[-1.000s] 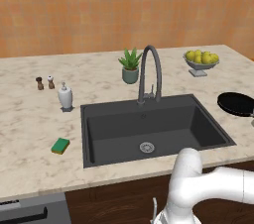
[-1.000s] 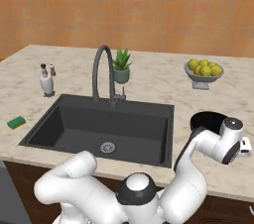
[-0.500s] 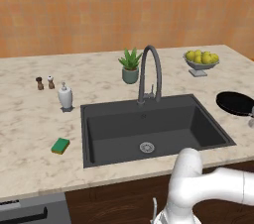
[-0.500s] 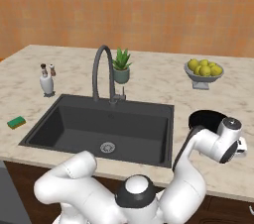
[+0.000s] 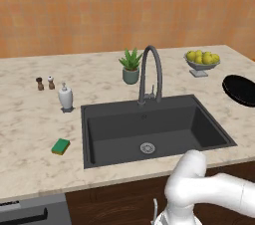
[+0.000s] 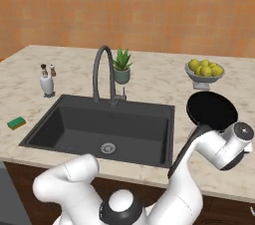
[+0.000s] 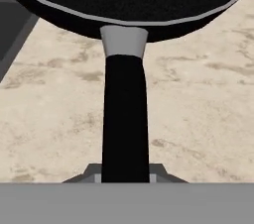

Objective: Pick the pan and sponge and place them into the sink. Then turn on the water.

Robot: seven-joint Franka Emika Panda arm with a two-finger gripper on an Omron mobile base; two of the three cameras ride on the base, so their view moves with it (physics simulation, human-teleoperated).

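One task item is sitting on the table and one is in the gripper, none in the sink (image 5: 149,129) yet. Pan (image 6: 211,111) is held tipped up off the table just past the sink's right edge, near the table's front edge, with the fruit bowl (image 6: 203,72) behind it toward the back edge. In the left base view the pan (image 5: 241,89) is showing at the right side, cut off by the frame. Sponge (image 5: 61,146) is lying green side up on the table off the sink's left edge, toward the front; in the right base view it (image 6: 16,122) is sitting near the table's left edge.

Arm is reaching to the pan's front side, wrist low over the table's front edge. In the hand view the pan handle (image 7: 125,119) is running straight down between the two jaws at the bottom, gripper (image 7: 125,177) centred on it. Jaws are sitting narrow, flanking the handle tight; they are clamping it.

Tap (image 5: 151,73) is standing at the sink's back edge, with a potted plant (image 5: 131,65) behind it, and a soap dispenser (image 5: 65,96) and two small shakers (image 5: 45,83) toward the back left of the table.
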